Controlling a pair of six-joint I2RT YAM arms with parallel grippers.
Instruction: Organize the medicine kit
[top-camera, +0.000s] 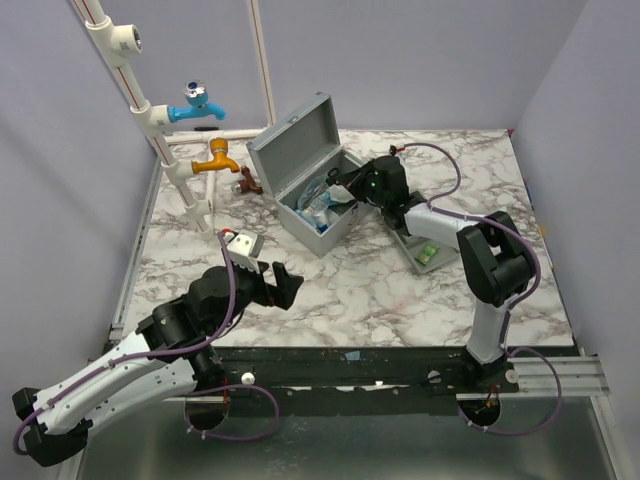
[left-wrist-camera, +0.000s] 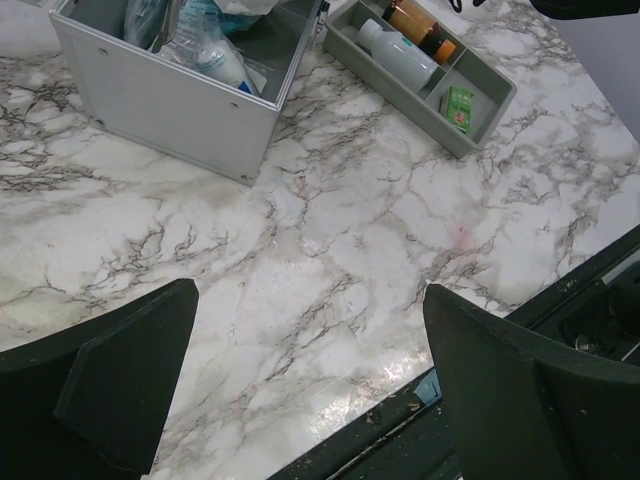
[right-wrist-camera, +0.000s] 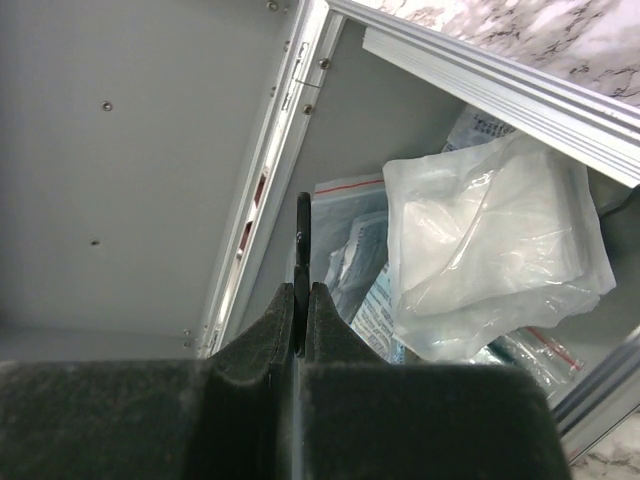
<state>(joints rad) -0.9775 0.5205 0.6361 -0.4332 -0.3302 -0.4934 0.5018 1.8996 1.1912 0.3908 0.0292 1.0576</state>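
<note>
Grey metal hinged-lid medicine kit: open, rear centre of marble counter, long axis diagonal; grey compartment tray beside it. Right claw nearer, shut, tips inside over clear plastic packets. Left claw wide open, empty, well short

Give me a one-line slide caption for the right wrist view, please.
Right end effector, shut on black-handled scissors, poised over the open medicine kit and its clear plastic packets.
</note>
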